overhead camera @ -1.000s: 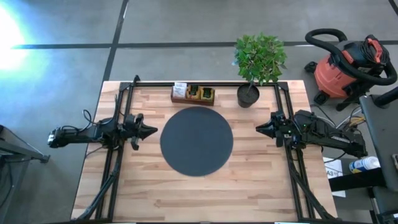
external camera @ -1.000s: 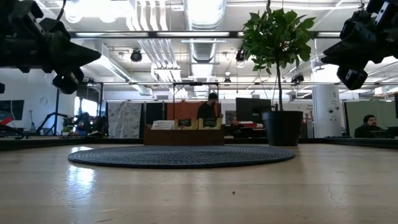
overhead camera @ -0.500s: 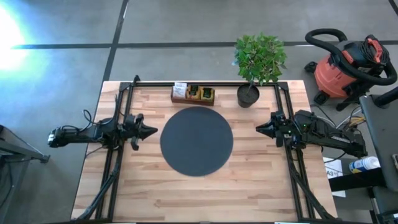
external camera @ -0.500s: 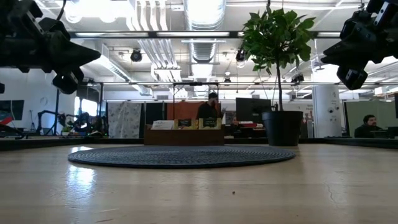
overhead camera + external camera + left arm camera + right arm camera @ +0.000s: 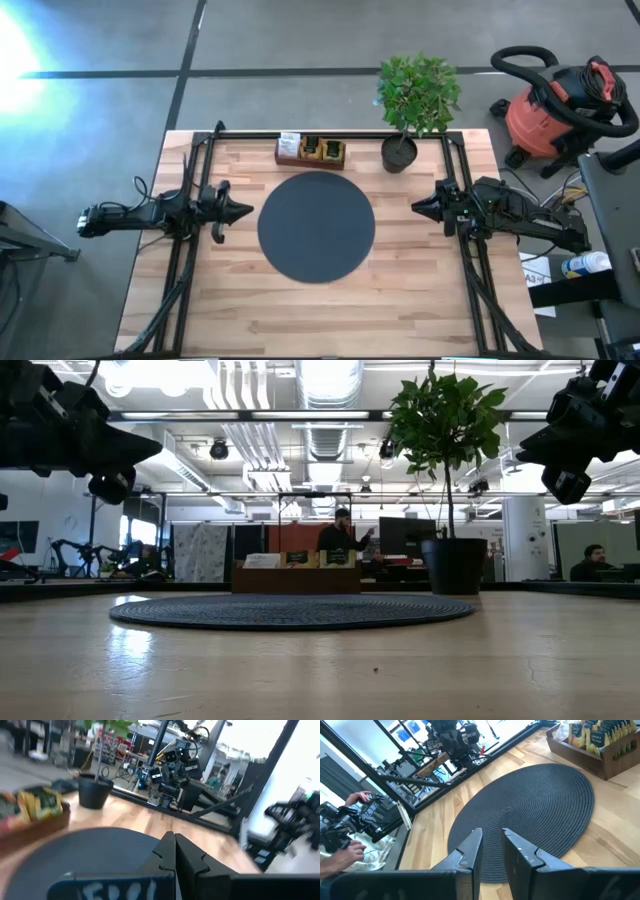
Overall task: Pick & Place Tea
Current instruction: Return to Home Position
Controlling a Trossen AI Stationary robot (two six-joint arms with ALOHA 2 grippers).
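Observation:
The tea sachets (image 5: 312, 150) stand upright in a small wooden box (image 5: 333, 157) at the table's far edge, yellow, green and white ones showing; the right wrist view shows the sachets (image 5: 597, 735) too. A round black mat (image 5: 316, 226) lies flat mid-table. My left gripper (image 5: 245, 211) hovers shut left of the mat, pointing at it; its fingers (image 5: 174, 840) meet. My right gripper (image 5: 415, 207) hovers right of the mat, open a little (image 5: 491, 834). Both hang clear above the table in the low view, left gripper (image 5: 155, 450) and right gripper (image 5: 522, 455).
A potted plant (image 5: 399, 153) stands at the far edge, right of the box. Black frame rails (image 5: 190, 250) run along the table's left and right sides. A red shop vacuum (image 5: 560, 110) sits off the table. People show in the room behind (image 5: 340, 535).

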